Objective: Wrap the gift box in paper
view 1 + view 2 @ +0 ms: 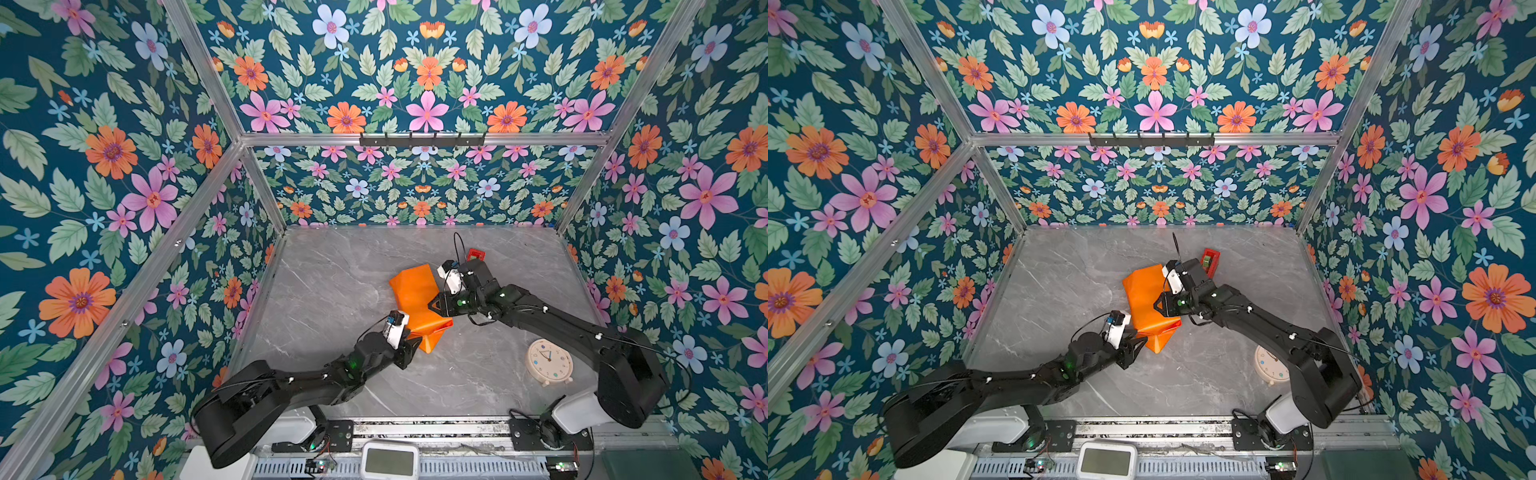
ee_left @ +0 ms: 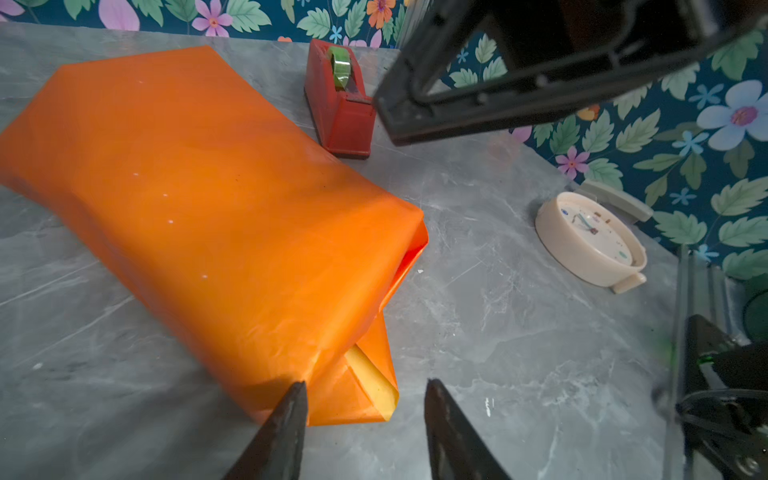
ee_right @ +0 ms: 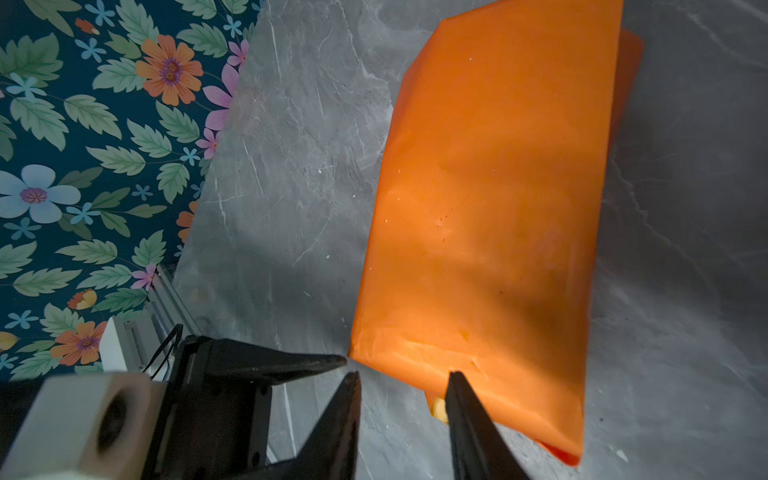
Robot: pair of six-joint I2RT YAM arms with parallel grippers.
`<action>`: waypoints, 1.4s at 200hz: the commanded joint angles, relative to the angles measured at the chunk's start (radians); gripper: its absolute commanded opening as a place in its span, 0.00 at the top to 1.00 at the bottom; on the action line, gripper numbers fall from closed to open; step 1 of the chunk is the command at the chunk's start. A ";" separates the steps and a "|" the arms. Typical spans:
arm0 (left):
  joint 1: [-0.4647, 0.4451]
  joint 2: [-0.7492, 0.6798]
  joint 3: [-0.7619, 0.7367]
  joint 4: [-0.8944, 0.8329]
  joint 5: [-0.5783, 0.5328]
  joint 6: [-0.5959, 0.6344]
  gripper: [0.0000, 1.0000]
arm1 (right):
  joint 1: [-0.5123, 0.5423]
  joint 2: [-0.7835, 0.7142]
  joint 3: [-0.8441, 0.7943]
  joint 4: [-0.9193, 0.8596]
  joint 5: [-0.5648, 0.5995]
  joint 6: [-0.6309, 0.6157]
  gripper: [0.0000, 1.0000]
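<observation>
The gift box is hidden. Only the paper (image 1: 415, 293) shows, a folded bundle at mid-table in both top views, orange side out with a yellow strip at one end. The left gripper (image 2: 365, 395), jaws parted, straddles the bundle's lower corner without pinching. The right gripper (image 3: 403, 380), narrowly parted and empty, sits at its right edge.

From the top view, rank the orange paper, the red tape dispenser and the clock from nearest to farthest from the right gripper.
1. The paper, right at the right gripper, mid-table.
2. The tape dispenser, just behind, toward the back wall.
3. The clock, farther off, front right.
</observation>
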 commanded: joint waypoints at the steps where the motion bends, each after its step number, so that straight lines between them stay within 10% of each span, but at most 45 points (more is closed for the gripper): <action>1: 0.047 -0.074 -0.007 -0.110 0.026 -0.106 0.46 | -0.030 -0.063 -0.051 -0.065 0.034 0.020 0.60; 46: 0.243 -0.021 0.068 -0.146 0.148 -0.344 0.34 | -0.112 -0.077 -0.193 0.020 -0.017 0.124 0.53; 120: 0.336 0.120 0.174 -0.131 0.216 -0.357 0.28 | -0.078 0.067 -0.203 0.245 -0.136 0.230 0.55; 189: 0.282 -0.098 0.245 -0.361 0.102 0.126 0.17 | -0.094 -0.069 -0.259 0.126 -0.038 0.163 0.54; 238: 0.149 -0.013 0.411 -0.685 0.063 0.772 0.11 | -0.095 -0.121 -0.319 0.078 0.023 0.111 0.53; 280: 0.140 0.129 0.549 -0.879 0.092 1.012 0.07 | -0.098 -0.141 -0.392 0.121 -0.017 0.152 0.48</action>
